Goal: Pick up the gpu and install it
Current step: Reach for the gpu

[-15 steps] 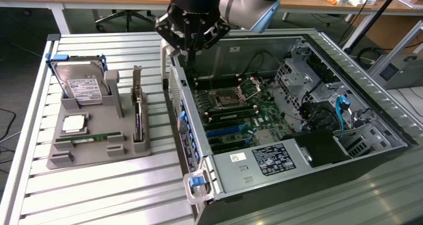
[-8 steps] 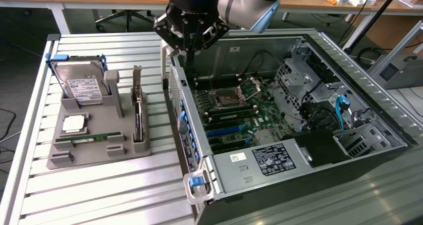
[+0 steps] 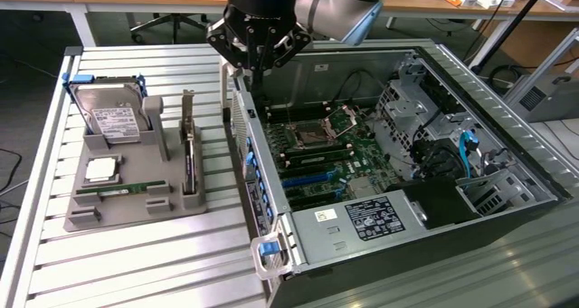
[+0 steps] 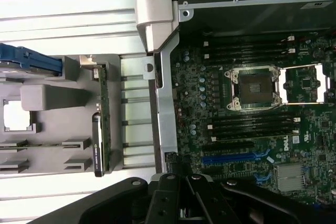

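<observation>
Approach step: gripper (image 3: 256,84), jaws clenched and empty, above the computer case (image 3: 243,142) wall. The gpu (image 3: 189,159) stands untouched in its holder (image 3: 135,209) at 8 o'clock. Pickup calls for opened jaws.

I cannot read any txt: the white label (image 3: 116,123) on hard drive (image 3: 102,96), beside PC case (image 3: 312,250), and PSU label (image 3: 373,218) inside it have print too small.
</observation>
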Available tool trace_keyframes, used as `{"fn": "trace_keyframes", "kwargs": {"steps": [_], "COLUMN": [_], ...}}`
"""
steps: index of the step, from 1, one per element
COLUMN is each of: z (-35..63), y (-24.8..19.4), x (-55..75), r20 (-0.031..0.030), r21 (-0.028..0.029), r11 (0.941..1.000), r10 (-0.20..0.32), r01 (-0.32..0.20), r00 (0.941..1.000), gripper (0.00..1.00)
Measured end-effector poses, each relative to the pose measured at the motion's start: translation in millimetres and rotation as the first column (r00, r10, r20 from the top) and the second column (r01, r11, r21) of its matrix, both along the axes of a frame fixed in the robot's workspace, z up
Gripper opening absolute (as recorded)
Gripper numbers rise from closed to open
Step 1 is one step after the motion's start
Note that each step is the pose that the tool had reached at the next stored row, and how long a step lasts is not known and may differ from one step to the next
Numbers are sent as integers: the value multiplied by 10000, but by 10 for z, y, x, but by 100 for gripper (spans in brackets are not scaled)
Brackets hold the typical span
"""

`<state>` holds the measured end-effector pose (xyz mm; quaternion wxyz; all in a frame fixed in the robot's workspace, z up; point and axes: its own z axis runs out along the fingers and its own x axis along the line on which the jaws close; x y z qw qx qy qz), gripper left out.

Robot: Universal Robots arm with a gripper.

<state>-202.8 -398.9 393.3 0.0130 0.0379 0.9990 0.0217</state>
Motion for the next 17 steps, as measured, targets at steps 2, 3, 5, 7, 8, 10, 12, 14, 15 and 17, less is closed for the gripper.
{"fn": "trace_keyframes", "kwargs": {"steps": [2,3,5,7,8,10,12,14,15,17], "z": [0,0,0,0,0,0,0,0,0,0], "y": [0,0,0,0,0,0,0,0,0,0], "x": [-9,-14,-24,-32,-37,-47,-56,-64,-68,-77], "r20": [0,0,0,1,0,1,0,0,0,0], "r21": [0,0,0,1,0,1,0,0,0,0], "r11": [10000,10000,10000,10000,10000,10000,10000,10000,10000,10000], "r10": [0,0,0,0,0,0,1,0,0,0], "r01": [0,0,0,0,0,0,-1,0,0,0], "r00": [10000,10000,10000,10000,10000,10000,10000,10000,10000,10000], "gripper": [11,11,11,11,11,11,11,11,11,11]}}
